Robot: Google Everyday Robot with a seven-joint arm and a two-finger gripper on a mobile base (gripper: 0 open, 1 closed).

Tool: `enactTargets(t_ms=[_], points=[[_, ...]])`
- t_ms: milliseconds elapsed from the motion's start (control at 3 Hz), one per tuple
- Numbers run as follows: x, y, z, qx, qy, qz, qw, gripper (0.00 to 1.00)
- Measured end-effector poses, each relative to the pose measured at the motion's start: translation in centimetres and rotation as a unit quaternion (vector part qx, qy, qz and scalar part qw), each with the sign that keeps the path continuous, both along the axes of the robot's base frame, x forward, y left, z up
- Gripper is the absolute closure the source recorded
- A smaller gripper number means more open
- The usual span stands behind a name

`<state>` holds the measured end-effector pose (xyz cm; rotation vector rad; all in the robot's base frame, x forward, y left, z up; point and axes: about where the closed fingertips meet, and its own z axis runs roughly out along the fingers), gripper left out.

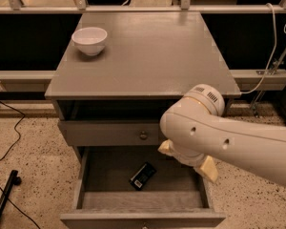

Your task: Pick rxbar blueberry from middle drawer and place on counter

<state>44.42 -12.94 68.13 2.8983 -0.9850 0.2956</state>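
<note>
Nearest: wide shallow grey wooden middle drawer (105,178), pulled fully open. On its plank floor, about centre and turned diagonal: small flat black wrapped rxbar blueberry (143,175) with white label patch, lying free, nothing touching it.

Just above and to the right of the bar: end effector (187,159) with two tan fingers (208,169), spread well apart, holding nothing. Hangs over the drawer's right half at about the height of the drawer above, not down inside, apart from the bar. Behind it, bulky white robot arm (238,142) reaching in from the right.

Next back: closed grey upper drawer (105,133) with small brass knob (143,136).

Farther: broad flat grey-painted wooden tabletop (148,56) with pale worn edges. At its far left corner, small white round bowl (89,40).

Progress, judged: early. Drawer open, approach in hand. Left to do: descend, grasp, lift out, place on tabletop.
</note>
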Motion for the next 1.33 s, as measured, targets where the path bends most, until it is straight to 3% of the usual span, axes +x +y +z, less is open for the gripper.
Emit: enactTargets(t_ms=[333,667,1000,1333], points=[[0.6,1.6,-0.7,0.013,-0.043,0.054,0.9975,0.0],[0.8,1.5,-0.7,0.03,-0.03,0.076,0.9962,0.0],[0.2,0.6,-2.9,0.105,0.008,0.07,0.992,0.0],[0.5,1.5,-5.8,0.208,-0.009,0.098,0.9732,0.0]])
